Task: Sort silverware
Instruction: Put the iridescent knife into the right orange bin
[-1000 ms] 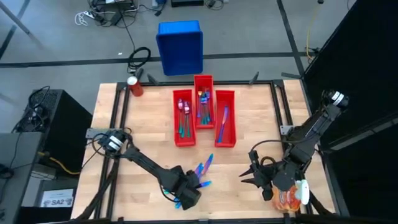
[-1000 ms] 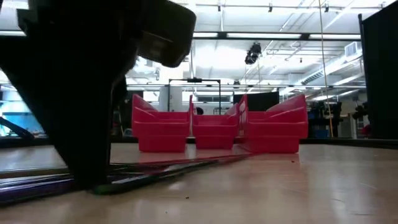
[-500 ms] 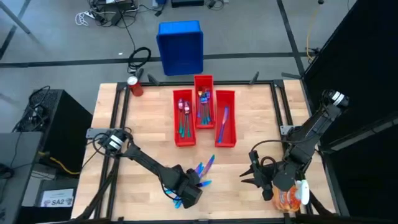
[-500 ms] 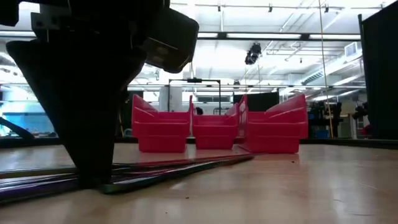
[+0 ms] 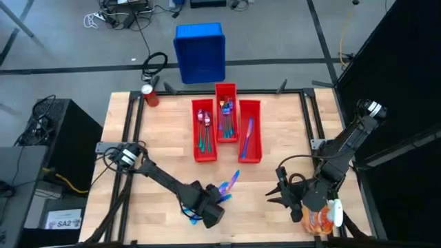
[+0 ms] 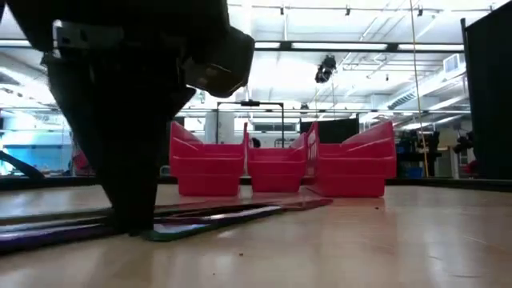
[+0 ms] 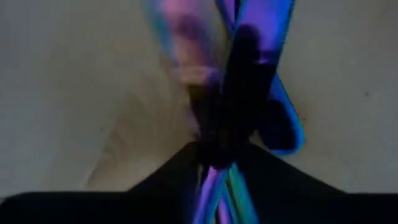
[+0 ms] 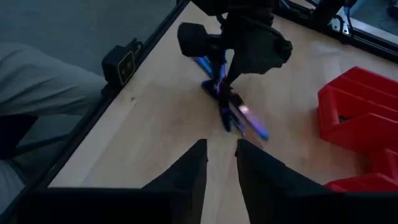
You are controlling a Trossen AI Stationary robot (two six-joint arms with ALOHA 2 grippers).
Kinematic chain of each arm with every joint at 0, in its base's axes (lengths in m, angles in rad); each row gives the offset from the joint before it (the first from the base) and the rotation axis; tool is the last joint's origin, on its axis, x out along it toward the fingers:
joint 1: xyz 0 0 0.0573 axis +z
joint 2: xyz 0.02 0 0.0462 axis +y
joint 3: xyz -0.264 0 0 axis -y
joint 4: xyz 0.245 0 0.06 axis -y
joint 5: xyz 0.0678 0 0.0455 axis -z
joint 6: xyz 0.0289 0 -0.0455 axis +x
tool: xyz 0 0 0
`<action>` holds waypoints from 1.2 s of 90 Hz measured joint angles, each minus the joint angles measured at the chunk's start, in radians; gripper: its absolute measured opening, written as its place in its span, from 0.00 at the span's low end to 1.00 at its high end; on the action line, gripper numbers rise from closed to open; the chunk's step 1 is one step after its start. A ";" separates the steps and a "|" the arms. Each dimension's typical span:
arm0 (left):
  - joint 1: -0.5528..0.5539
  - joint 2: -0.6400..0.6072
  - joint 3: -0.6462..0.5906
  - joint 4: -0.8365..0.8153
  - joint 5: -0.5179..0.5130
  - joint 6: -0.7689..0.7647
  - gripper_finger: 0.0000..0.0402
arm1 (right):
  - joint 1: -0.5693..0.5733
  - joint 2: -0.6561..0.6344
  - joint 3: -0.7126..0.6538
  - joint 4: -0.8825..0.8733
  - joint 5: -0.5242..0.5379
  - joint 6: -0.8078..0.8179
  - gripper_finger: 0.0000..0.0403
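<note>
A small loose pile of iridescent silverware [image 5: 227, 187] lies on the wooden table near its front edge. My left gripper [image 5: 210, 207] stands over the pile's near end, fingers pointing down onto the table [image 6: 134, 228], shut on one piece of silverware [image 7: 214, 190]. More blue and purple pieces [image 7: 273, 93] spread out past the fingers. My right gripper [image 5: 279, 191] waits open at the front right, nothing between its fingers [image 8: 221, 165], facing the pile [image 8: 233, 109]. My left gripper comes down on the pile from above, and a thin purple-teal strip [image 7: 216, 186] shows between its shut fingers. The fingers hide which part of the piece this is. The piece rests on the table among the others [image 6: 216, 224].
Three long red bins [image 5: 204, 138] [image 5: 225, 120] [image 5: 249, 141] stand side by side behind the pile, each holding silverware. A blue bin [image 5: 200, 52] sits beyond the table's far edge, and a red can [image 5: 149, 95] at the far left corner. An orange-and-white object [image 5: 324, 217] lies by my right arm.
My left gripper has edged toward the table's right, its fingertips staying down on the table. Pieces of the pile have slid along the table with it, a teal one pulling back at its far end.
</note>
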 joint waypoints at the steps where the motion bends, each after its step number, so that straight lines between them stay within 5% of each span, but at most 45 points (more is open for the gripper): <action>1: 0.001 0.000 0.000 0.000 0.000 0.001 0.18 | 0.000 0.000 0.000 0.000 0.000 0.000 0.16; 9: 0.003 0.000 0.000 0.003 0.002 0.004 0.07 | 0.000 0.000 0.000 0.000 0.000 0.000 0.16; 37: 0.005 0.007 0.086 -0.114 -0.022 0.003 0.07 | 0.000 0.000 0.000 0.000 -0.001 0.000 0.17; 76: -0.083 -0.063 0.293 -0.285 -0.363 -0.020 0.07 | 0.003 0.000 0.000 -0.008 0.000 -0.007 0.17; 93: -0.128 -0.117 0.307 -0.242 -0.599 -0.013 0.07 | 0.004 0.000 0.000 -0.003 0.015 -0.023 0.16; 108: -0.147 -0.128 0.305 -0.082 -0.710 0.138 0.07 | -0.007 0.000 -0.001 0.110 0.021 -0.084 0.16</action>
